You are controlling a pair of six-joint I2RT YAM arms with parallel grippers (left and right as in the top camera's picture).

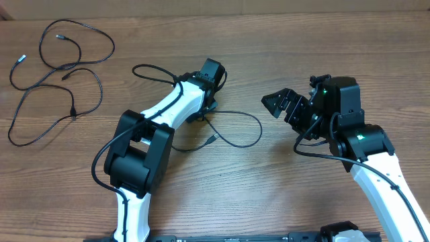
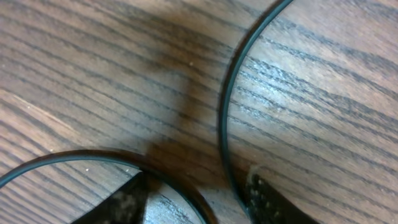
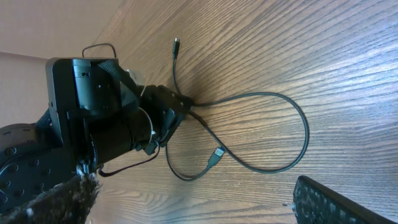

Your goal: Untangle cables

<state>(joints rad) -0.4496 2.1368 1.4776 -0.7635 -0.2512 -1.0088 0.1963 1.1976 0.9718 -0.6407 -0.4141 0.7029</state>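
Observation:
One thin black cable (image 1: 252, 124) lies mid-table in a loop, its silvery plug (image 1: 211, 140) pointing inward. My left gripper (image 1: 202, 112) is down on the table where this cable crosses itself. In the left wrist view its two fingertips (image 2: 196, 208) stand apart, with cable strands (image 2: 222, 124) running between them. The right wrist view shows the same loop (image 3: 301, 124), its plug (image 3: 216, 155) and the left gripper (image 3: 177, 102). My right gripper (image 1: 279, 104) hovers open and empty to the right of the loop; its fingers (image 3: 193, 211) are spread wide.
More thin black cables (image 1: 74, 67) lie in loose overlapping loops at the far left of the wooden table, away from both arms. The left arm's own thick wire (image 1: 104, 151) hangs beside its base.

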